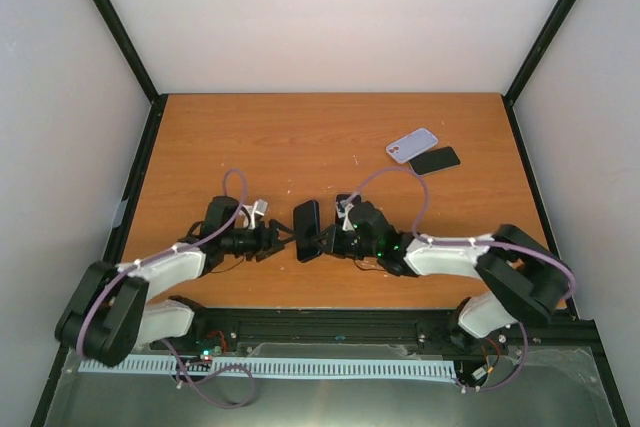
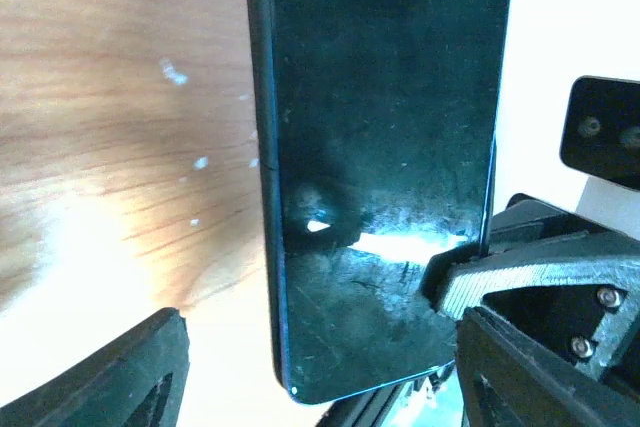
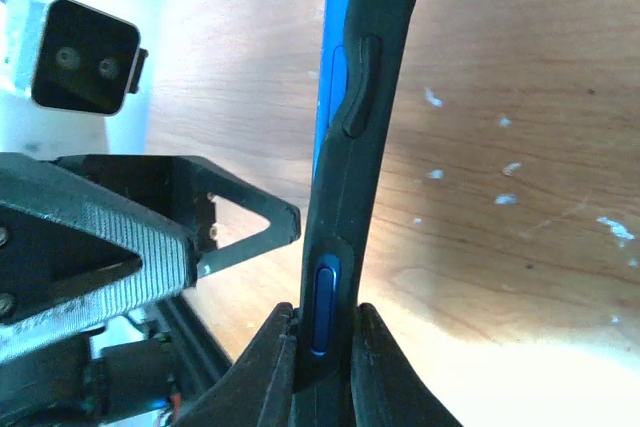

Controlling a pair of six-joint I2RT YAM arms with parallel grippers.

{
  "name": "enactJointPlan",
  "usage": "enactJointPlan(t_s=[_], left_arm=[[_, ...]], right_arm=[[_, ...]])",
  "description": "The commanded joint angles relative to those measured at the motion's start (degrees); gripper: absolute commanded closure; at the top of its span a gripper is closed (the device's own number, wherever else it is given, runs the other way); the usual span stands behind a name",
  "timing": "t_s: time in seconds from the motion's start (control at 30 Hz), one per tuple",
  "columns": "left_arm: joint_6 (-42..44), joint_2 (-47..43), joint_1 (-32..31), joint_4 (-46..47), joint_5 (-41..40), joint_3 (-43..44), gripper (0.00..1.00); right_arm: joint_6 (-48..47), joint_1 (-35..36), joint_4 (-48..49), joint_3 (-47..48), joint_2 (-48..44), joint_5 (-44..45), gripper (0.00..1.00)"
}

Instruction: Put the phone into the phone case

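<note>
A dark phone (image 1: 307,230) is held in the air between the two arms, near the front middle of the table. My right gripper (image 3: 325,347) is shut on its lower edge; the phone (image 3: 350,147) shows a blue side button and a dark rim like a case around a blue body. In the left wrist view its glossy screen (image 2: 380,147) faces the camera. My left gripper (image 2: 320,387) is open, one finger on each side of the phone's end, the right one closer. In the top view the left gripper (image 1: 280,239) and right gripper (image 1: 325,239) face each other.
A lavender phone case (image 1: 412,144) and a flat black phone-shaped slab (image 1: 436,160) lie side by side at the far right of the wooden table (image 1: 250,147). Black frame posts and white walls surround the table. Purple cables loop over both arms.
</note>
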Motion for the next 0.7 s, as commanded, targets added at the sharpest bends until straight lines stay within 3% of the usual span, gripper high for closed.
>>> enactJointPlan(t_s=[0.0, 0.13, 0.3, 0.43, 0.67], left_arm=[[1.3, -9.2, 1.9, -4.1, 2.8, 1.2, 0.24], [-0.5, -17.8, 2.2, -1.7, 6.7, 0.2, 0.22], [-6.2, -23.5, 2.2, 8.2, 12.3, -1.8, 0.24], [-12.2, -23.5, 1.9, 18.2, 15.1, -4.1, 0.28], [-13.5, -20.4, 0.9, 21.7, 15.4, -4.0, 0.31]], right_arm=[[-0.6, 0.2, 5.2, -2.2, -9.7, 2.1, 0.91], [0.3, 0.2, 7.6, -4.0, -17.4, 2.4, 0.9], [2.9, 0.2, 9.4, -4.2, -23.2, 3.2, 0.89], [6.5, 0.2, 14.0, -5.0, -23.6, 2.2, 0.89], [9.6, 0.3, 20.0, -6.0, -21.6, 0.5, 0.89]])
